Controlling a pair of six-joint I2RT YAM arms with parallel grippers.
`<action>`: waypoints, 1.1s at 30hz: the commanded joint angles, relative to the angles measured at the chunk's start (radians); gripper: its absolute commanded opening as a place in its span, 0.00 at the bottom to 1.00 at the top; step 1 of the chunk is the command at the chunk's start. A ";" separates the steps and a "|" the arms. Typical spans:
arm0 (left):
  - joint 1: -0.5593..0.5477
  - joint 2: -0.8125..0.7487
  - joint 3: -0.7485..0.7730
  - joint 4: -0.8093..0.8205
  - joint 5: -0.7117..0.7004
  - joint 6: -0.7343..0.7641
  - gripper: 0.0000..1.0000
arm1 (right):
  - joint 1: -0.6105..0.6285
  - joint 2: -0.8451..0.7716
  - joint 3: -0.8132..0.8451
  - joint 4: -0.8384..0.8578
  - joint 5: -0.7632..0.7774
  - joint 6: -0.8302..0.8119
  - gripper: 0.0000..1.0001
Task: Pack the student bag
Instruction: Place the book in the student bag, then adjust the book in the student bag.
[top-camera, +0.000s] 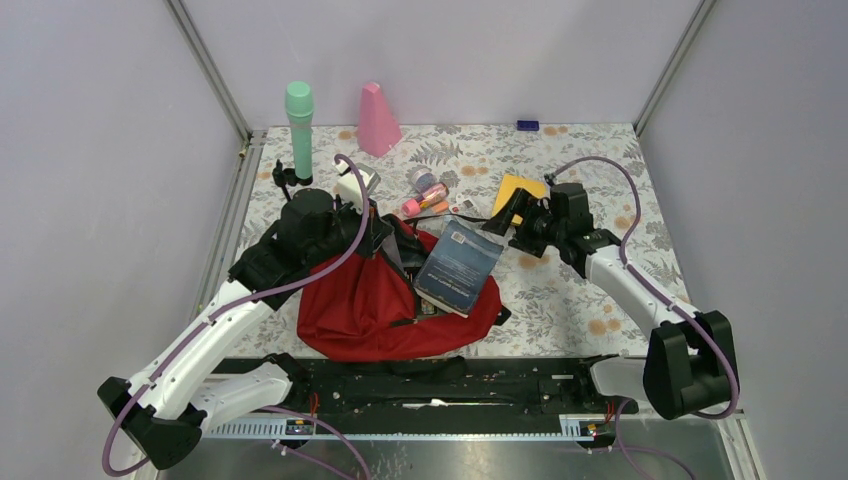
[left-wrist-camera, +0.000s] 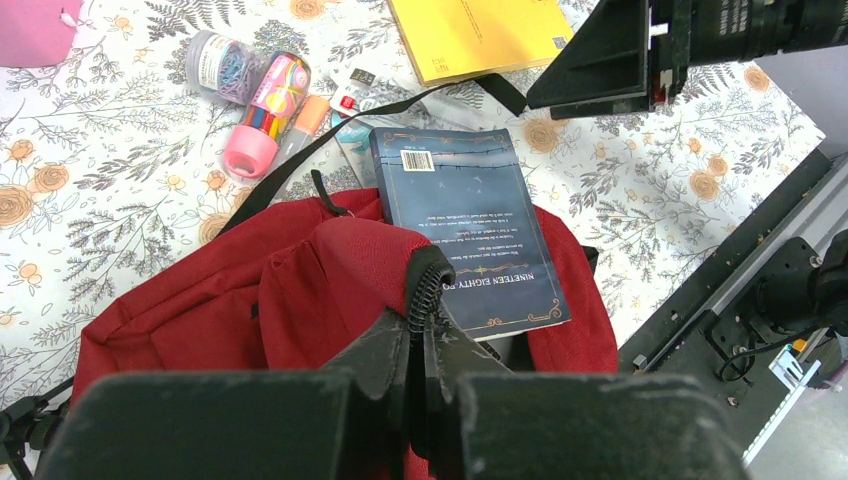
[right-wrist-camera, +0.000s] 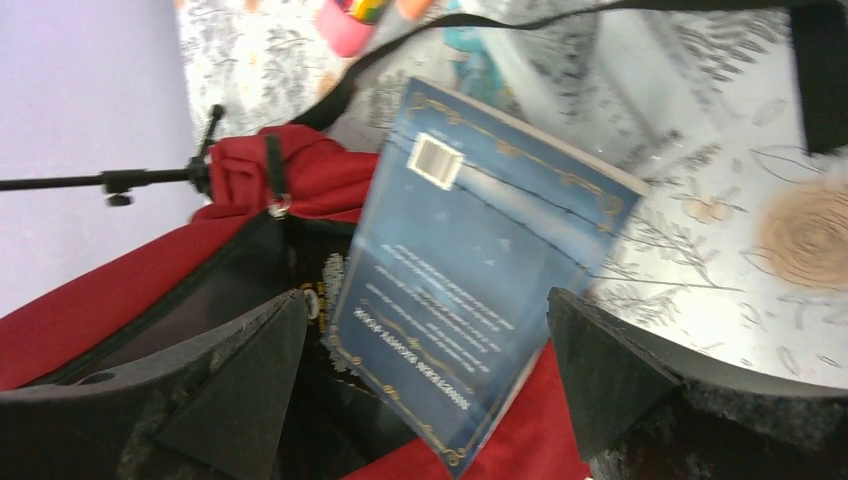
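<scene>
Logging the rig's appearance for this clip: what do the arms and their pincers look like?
The left arm and right arm have white link shells with black joints and bases. A purple cable loops along each. The left pincer and right pincer are black, with wedge-shaped fingers scuffed pale along their edges.

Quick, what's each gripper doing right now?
Left gripper: shut on the student bag at its zipper edge.
Right gripper: open over the blue book, holding nothing.

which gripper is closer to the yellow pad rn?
Right. The right gripper hangs open right beside the yellow pad. The left gripper is shut on the rim of the student bag, with the blue book between it and the pad.
</scene>
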 joint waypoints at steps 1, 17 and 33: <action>0.009 -0.017 0.016 0.103 -0.019 0.018 0.00 | -0.032 0.027 -0.045 -0.027 0.050 -0.035 0.96; 0.009 -0.017 0.018 0.104 -0.014 0.014 0.00 | -0.042 0.248 -0.255 0.405 -0.055 0.259 0.88; 0.011 -0.014 0.018 0.104 -0.018 0.017 0.00 | -0.002 0.456 -0.266 0.723 -0.090 0.439 0.57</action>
